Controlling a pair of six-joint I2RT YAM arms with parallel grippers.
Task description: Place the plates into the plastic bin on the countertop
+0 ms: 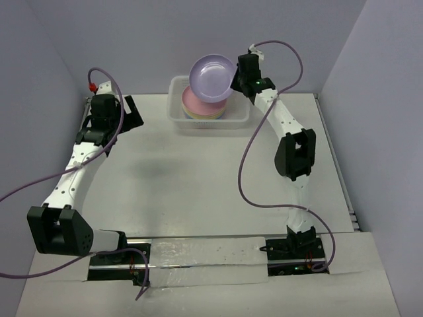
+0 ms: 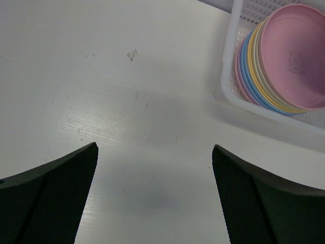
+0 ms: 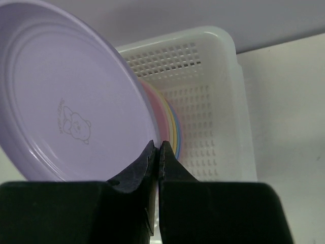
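My right gripper [image 1: 232,84] is shut on the rim of a lavender plate [image 1: 212,76] and holds it tilted above the plastic bin [image 1: 177,112]. In the right wrist view the lavender plate [image 3: 71,107] fills the left, pinched at its edge by my right gripper [image 3: 157,147]. A stack of several plates, pink on top [image 1: 201,105], lies in the bin; it also shows in the left wrist view [image 2: 289,61]. My left gripper [image 2: 155,157] is open and empty over bare countertop [image 1: 198,178], left of the bin [image 2: 228,76].
Pale lavender-grey walls enclose the countertop on the left, back and right. The bin stands against the back wall. Purple cables trail from both arms, one looping over the countertop [image 1: 246,178] on the right.
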